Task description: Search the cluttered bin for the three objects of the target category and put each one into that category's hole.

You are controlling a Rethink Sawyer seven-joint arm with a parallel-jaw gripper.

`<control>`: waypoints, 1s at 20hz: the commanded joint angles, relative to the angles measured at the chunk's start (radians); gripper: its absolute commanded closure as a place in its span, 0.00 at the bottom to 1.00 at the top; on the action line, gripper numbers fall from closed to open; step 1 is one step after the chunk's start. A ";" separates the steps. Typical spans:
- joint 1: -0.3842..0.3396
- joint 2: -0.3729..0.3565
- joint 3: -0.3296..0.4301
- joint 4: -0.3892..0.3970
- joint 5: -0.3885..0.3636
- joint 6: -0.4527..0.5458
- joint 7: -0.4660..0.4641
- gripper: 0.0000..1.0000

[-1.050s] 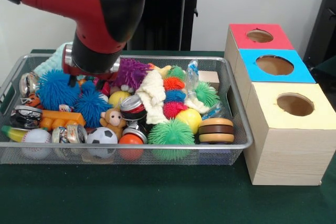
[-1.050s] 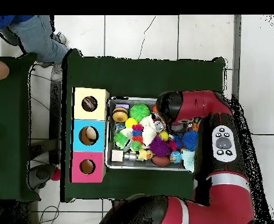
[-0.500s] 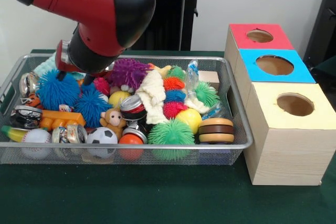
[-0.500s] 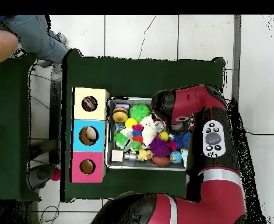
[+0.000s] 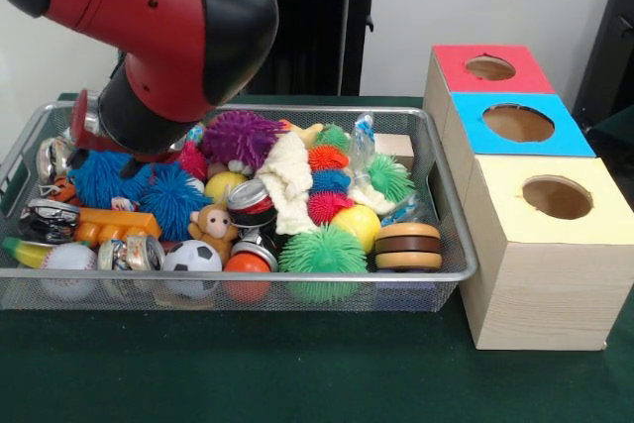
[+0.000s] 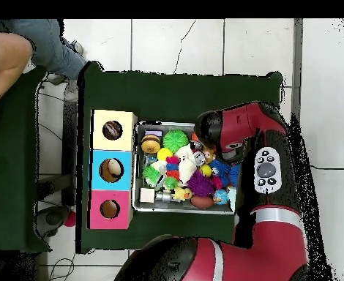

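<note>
Here the red and black arm (image 5: 149, 27) fills the upper left of the front view and bends down over the left end of the wire basket (image 5: 451, 245). Its gripper (image 5: 124, 158) sits low among the toys at that end, just above a blue spiky ball (image 5: 99, 180); the wrist hides the tips, so I cannot tell whether they are spread or closed, or whether they hold anything.

The basket stands on the green table (image 5: 297, 373), packed with clutter. Beside it, to the right in the front view, stands a row of three wooden boxes, each with a round hole on top: a yellow box (image 5: 545, 235) nearest, a blue box (image 5: 520, 126) in the middle and a red box (image 5: 490, 68) farthest.

Inside the basket lie a purple spiky ball (image 5: 243, 136), a green spiky ball (image 5: 322, 255), a white cloth (image 5: 290, 180), a soccer ball (image 5: 191, 260), a baseball (image 5: 67, 263), a small monkey toy (image 5: 213, 228) and a toy burger (image 5: 407, 246).

In the overhead view a person's arm (image 6: 3, 55) shows at the upper left corner.
</note>
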 commanded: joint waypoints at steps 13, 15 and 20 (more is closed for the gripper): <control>-0.084 0.109 0.045 0.128 -0.037 -0.222 -0.186 0.00; -0.090 0.103 0.039 0.159 -0.034 -0.232 -0.183 0.00; -0.105 0.078 0.051 0.203 0.019 -0.173 -0.189 0.00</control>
